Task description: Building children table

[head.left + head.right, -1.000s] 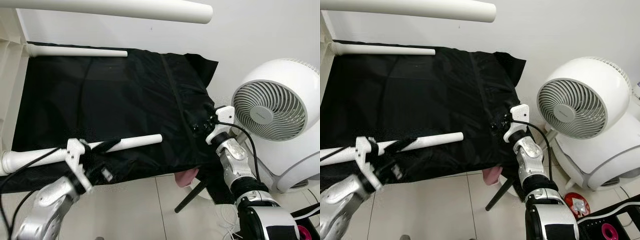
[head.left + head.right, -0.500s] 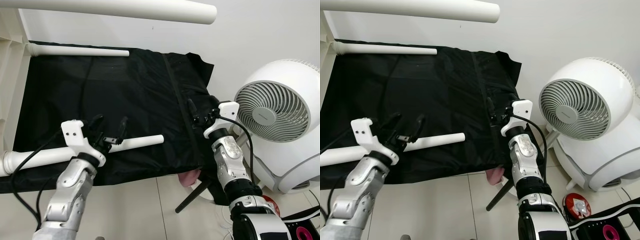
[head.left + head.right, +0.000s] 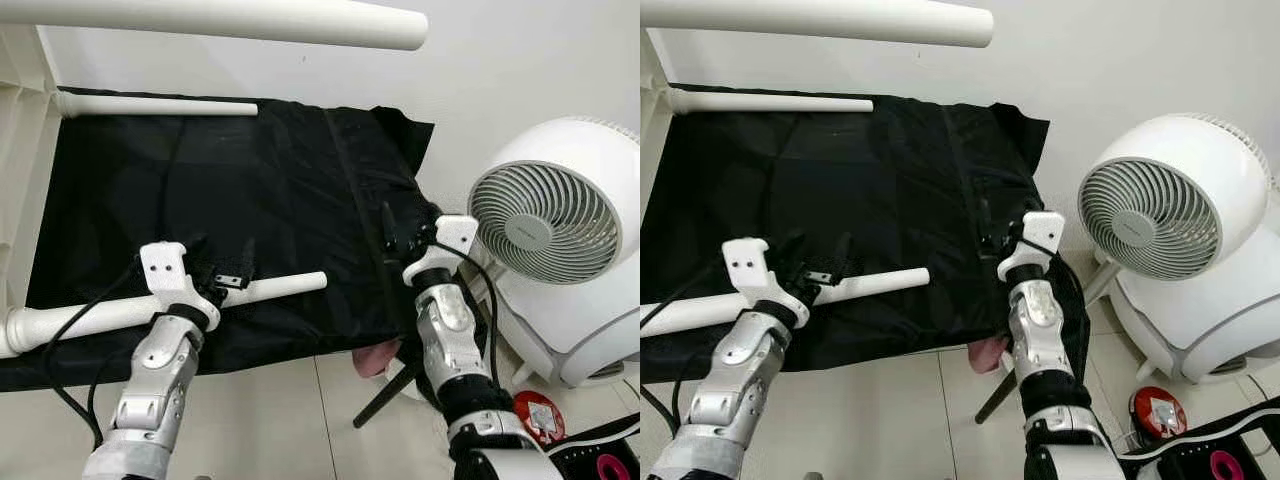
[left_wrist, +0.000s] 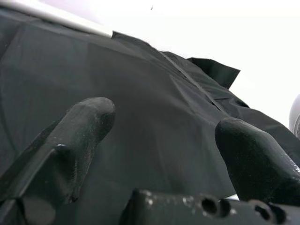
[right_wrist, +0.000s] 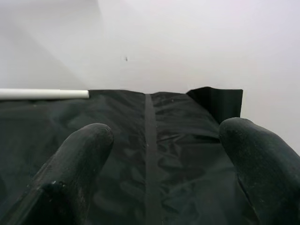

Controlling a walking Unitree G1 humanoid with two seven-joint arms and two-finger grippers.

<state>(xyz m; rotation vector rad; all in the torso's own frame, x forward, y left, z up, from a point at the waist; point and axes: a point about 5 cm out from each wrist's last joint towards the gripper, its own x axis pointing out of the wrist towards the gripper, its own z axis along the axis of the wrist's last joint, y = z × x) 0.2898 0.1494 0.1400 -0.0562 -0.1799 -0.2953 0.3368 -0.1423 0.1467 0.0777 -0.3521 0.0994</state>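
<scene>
Two grippers at work: both are hovering over the black cloth (image 3: 250, 200), which is lying under the white frame of the children's table.
Left gripper (image 3: 218, 262): it is sitting with its fingers spread wide and gripping nothing; the left wrist view is showing dark cloth in the gap between the two black pads.
Near leg (image 3: 150, 308): this white tube is lying across the near edge of the cloth, its long axis running left to right, its free end pointing right.
Key relation: the left gripper is hanging right over the near leg, about midway along its visible length, so the tube is lying just below and crosswise to the open fingers; I judge this arm far nearer to it than the other.
Right gripper (image 3: 405, 228): it is poised at the right edge of the cloth, fingers parted and empty, well apart from the tube's free end.
Far leg (image 3: 160, 104): a second white tube is lying along the cloth's far edge.
Top bar (image 3: 215, 20): a thicker white tube is crossing overhead.
Fan (image 3: 550, 225): a white one is standing on the floor to the right.
</scene>
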